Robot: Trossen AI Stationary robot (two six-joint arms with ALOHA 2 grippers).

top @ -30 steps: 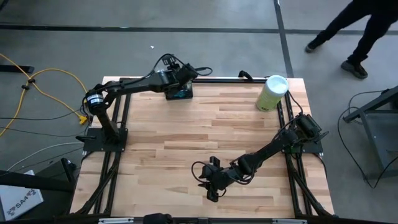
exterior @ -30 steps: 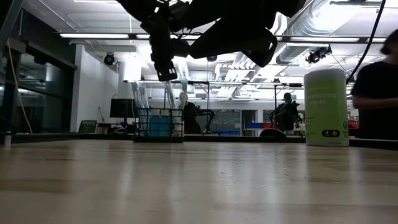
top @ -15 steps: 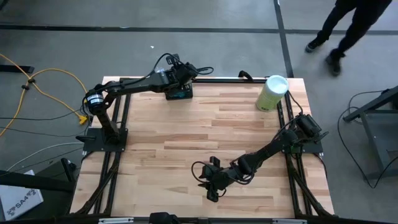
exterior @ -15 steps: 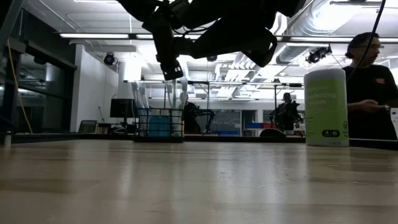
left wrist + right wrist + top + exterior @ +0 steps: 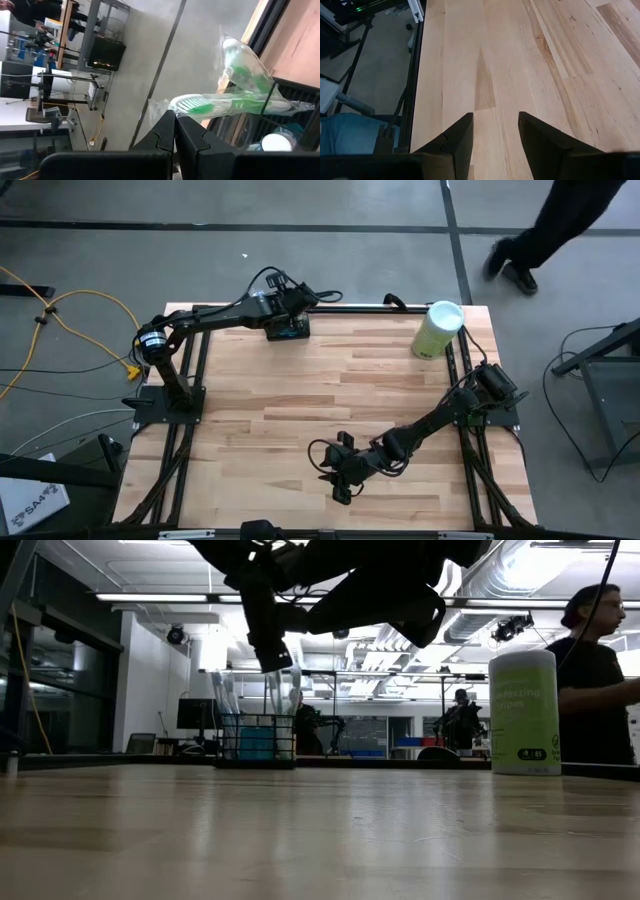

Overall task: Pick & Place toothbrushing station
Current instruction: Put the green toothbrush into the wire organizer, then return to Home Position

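Left end effector [image 5: 293,308], fingers pressed together, is hovering just above the toothbrushing station [image 5: 288,330] at the worktop's [image 5: 300,395] far edge, its arm reaching across; right end effector [image 5: 338,470], fingers spread and holding nothing, is hanging over the near worktop.

A robotics lab or workshop: exposed ceiling ducts [image 5: 560,580] and strip lights above the right gripper [image 5: 268,650], monitors and equipment racks [image 5: 200,715] beyond it, grey concrete floor [image 5: 300,250], loose yellow cables [image 5: 60,310].
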